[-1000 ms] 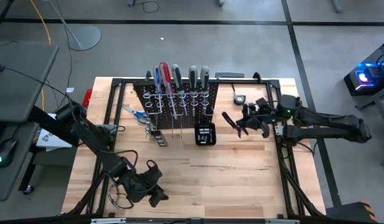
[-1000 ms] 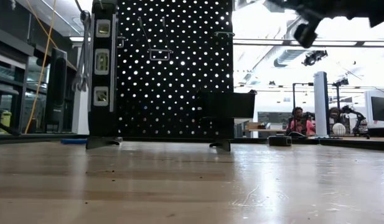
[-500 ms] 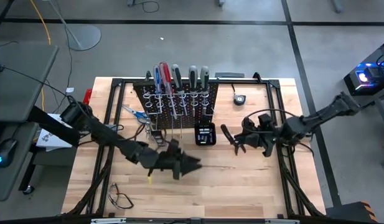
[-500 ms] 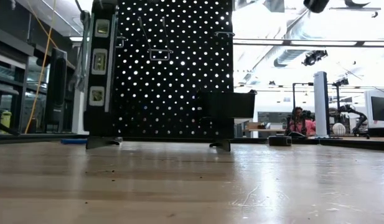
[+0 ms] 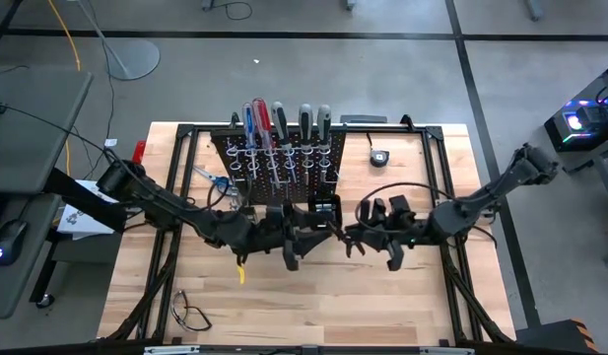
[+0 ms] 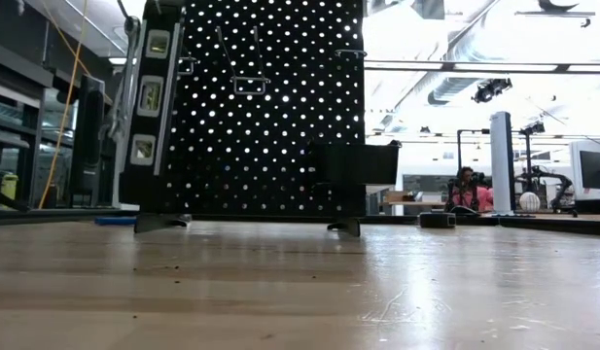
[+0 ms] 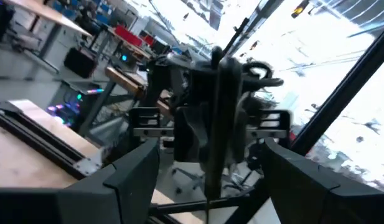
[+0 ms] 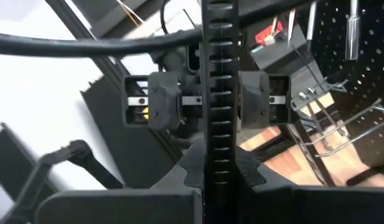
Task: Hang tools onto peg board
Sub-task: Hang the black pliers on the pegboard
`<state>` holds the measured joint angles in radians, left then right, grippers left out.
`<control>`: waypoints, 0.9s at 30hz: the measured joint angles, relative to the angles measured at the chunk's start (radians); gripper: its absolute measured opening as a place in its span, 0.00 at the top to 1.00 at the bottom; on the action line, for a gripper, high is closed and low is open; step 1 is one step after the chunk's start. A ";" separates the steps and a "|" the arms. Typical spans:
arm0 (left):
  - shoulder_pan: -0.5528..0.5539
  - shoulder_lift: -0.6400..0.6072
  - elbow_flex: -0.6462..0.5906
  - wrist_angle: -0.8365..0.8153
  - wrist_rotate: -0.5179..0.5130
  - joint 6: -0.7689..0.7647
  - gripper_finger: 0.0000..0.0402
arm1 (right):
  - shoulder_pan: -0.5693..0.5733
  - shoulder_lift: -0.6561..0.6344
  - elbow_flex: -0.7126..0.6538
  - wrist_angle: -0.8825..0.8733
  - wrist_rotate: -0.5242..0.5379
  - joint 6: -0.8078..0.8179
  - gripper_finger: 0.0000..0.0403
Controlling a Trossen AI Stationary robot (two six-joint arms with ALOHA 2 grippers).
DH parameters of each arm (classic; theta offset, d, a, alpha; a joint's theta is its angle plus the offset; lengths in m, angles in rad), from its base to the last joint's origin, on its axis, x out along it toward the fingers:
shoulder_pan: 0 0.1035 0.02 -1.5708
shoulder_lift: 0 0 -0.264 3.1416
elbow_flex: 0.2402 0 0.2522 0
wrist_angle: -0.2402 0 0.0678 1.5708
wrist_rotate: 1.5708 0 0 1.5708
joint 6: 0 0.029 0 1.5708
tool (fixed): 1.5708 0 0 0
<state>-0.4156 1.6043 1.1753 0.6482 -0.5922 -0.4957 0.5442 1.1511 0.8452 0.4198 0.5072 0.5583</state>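
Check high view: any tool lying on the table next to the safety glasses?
No. The safety glasses sit alone on bare wood at the table's near-left corner, with no tool beside them.

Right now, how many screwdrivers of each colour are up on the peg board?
Blue screwdriver: 1
Red screwdriver: 1
Grey or black screwdrivers: 3
Total: 5
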 joint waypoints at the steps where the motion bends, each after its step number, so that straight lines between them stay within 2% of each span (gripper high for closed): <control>1: 0.000 0.000 0.002 -0.003 -0.008 0.013 0.36 | 0.000 0.008 0.021 -0.029 0.001 0.001 0.96; 6: 0.000 0.000 0.007 0.009 -0.033 0.042 0.36 | 0.000 0.044 0.096 -0.140 -0.002 0.001 0.96; 10: 0.001 0.000 0.007 0.010 -0.031 0.037 0.36 | 0.000 0.053 0.112 -0.143 0.011 0.001 0.96; 13: 0.001 0.000 0.007 0.035 -0.032 0.045 0.41 | 0.000 0.054 0.112 -0.143 0.041 0.001 0.96; 17: 0.001 0.000 0.007 0.039 -0.046 0.046 0.58 | 0.000 0.054 0.112 -0.135 0.041 0.010 0.96; 22: 0.002 0.000 0.007 0.043 -0.039 0.060 0.93 | 0.000 0.054 0.112 -0.123 0.029 0.013 0.96; 25: 0.007 0.000 0.007 0.047 -0.045 0.055 0.94 | -0.001 0.054 0.112 -0.120 0.010 0.023 0.96; 27: 0.012 0.000 0.007 0.051 -0.043 0.052 0.95 | -0.001 0.054 0.112 -0.120 -0.002 0.025 0.92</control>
<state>-0.4036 1.6043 1.1828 0.6997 -0.6355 -0.4438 0.5430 1.2053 0.9569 0.2995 0.5051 0.5835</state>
